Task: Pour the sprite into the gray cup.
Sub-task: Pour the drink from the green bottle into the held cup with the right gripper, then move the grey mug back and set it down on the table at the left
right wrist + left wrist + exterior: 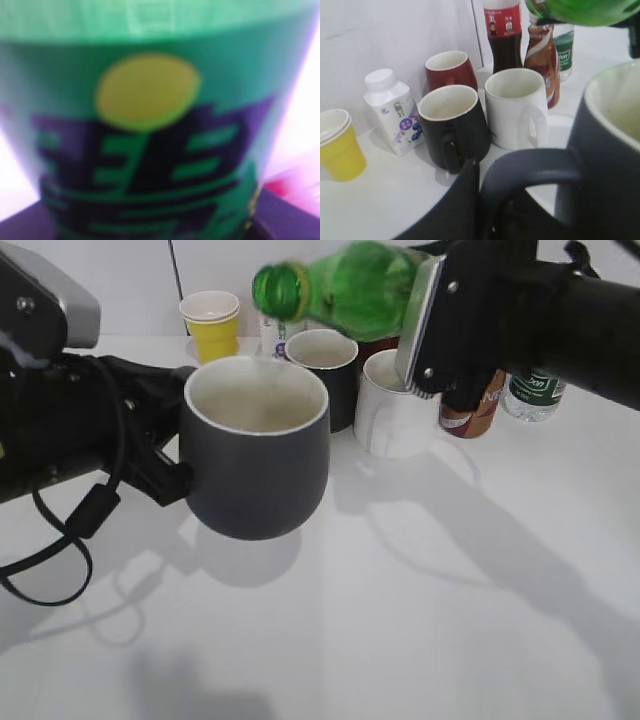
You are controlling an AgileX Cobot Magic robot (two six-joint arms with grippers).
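The gray cup (256, 470) is a dark matte mug with a cream inside, held above the table. My left gripper (165, 465) is shut on its loop handle (530, 165). The sprite bottle (345, 285) is green and tipped almost level, with its open mouth just above the cup's far rim. My right gripper (430, 325) is shut on the bottle's body. The right wrist view is filled by the blurred green label (150, 140). The bottle's shoulder and neck show at the top of the left wrist view (585, 11).
Behind the cup stand a glossy black mug (325, 365), a white mug (392, 405), a dark red mug (451, 70), a yellow paper cup (212, 325), a small milk bottle (392, 110), a cola bottle (504, 32), a brown bottle (542, 55) and a water bottle (535, 390).
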